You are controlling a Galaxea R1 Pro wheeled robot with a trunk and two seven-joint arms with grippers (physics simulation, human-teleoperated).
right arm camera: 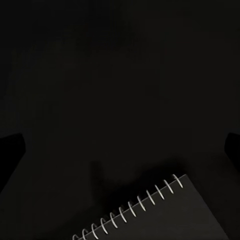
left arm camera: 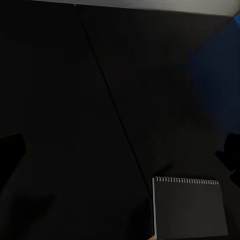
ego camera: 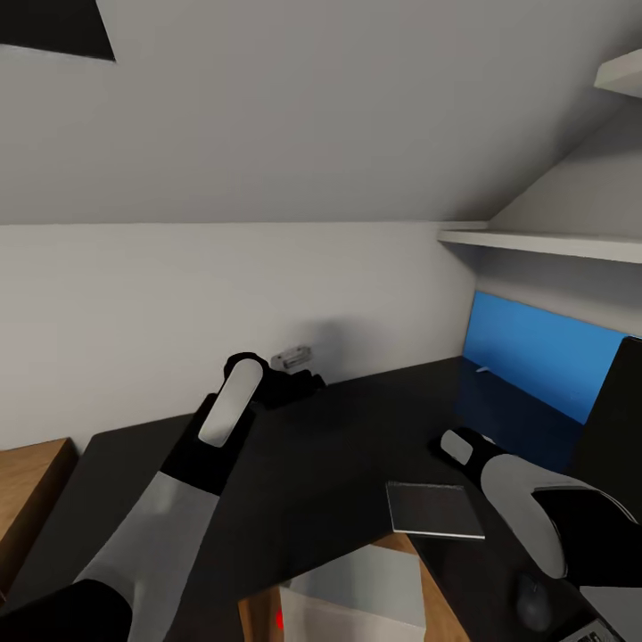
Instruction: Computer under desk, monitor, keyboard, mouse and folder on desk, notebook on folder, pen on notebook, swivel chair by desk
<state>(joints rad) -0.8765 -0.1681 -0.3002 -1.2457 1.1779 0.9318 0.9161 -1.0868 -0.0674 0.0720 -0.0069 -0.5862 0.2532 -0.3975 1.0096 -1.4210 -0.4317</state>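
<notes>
Judging the risks, we think the notebook [ego camera: 435,509], lying flat at the desk's [ego camera: 339,446] front edge above the computer [ego camera: 357,602], could be nudged off by our right gripper [right arm camera: 120,145] hanging over it; both grippers' fingers sit spread apart, holding nothing. Our left gripper [left arm camera: 120,145] hovers over bare desk beside the notebook. We can read no brand, label or writing anywhere.
</notes>
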